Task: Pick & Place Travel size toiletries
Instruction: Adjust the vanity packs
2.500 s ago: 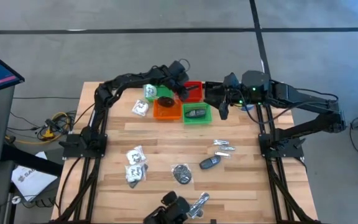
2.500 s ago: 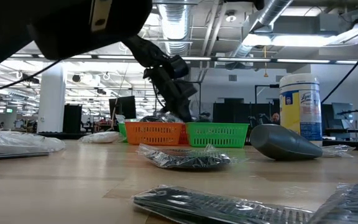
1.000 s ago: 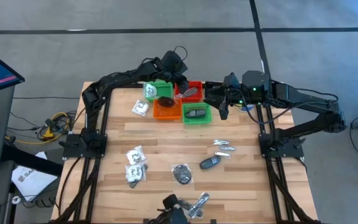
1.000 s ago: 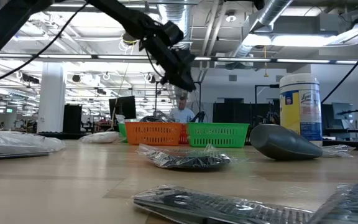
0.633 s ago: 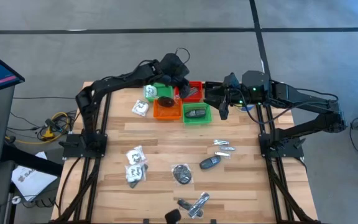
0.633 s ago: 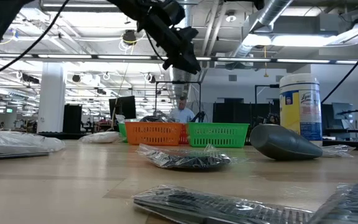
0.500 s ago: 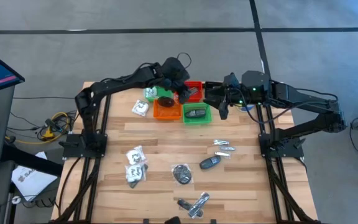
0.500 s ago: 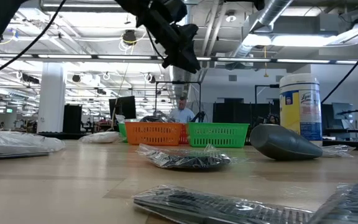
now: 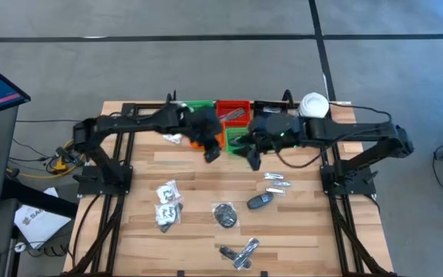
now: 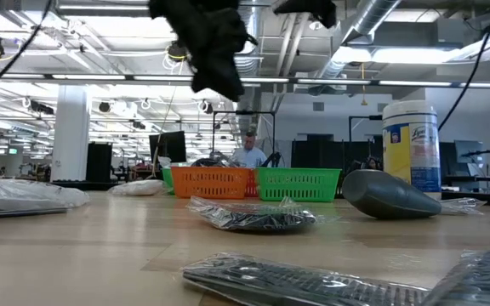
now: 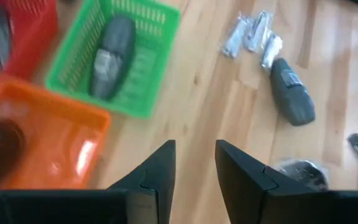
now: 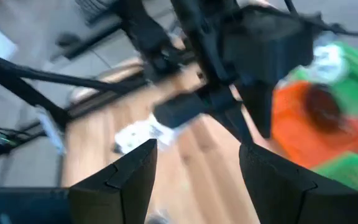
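Observation:
Travel size toiletries lie loose on the wooden table: clear packets (image 9: 168, 201), silvery tubes (image 9: 277, 181), a dark grey oval (image 9: 260, 201), a black round piece in plastic (image 9: 224, 216) and sachets (image 9: 241, 254). Another grey oval (image 11: 109, 57) lies in the near green tray (image 11: 148, 25), and a silvery sachet (image 9: 234, 115) in the red tray (image 9: 241, 105). My left gripper (image 11: 194, 167) hangs open above the table just near of the orange tray (image 11: 48, 140), with nothing between its fingers. My right gripper (image 12: 197, 168) hangs open beside it, over the green tray's near side (image 9: 252, 159).
A tall white canister (image 9: 312, 104) stands at the far right corner. A second green tray (image 9: 198, 108) sits at the far edge, left of the red one. The two grippers hang close together (image 9: 231, 152). Bare wood lies between the trays and the loose items (image 9: 206, 173).
My left gripper has swung from over the far trays toward the table's near edge, rising and opening partway. My right gripper has come from the far right corner toward the left and near, sinking a little, which uncovers the white canister.

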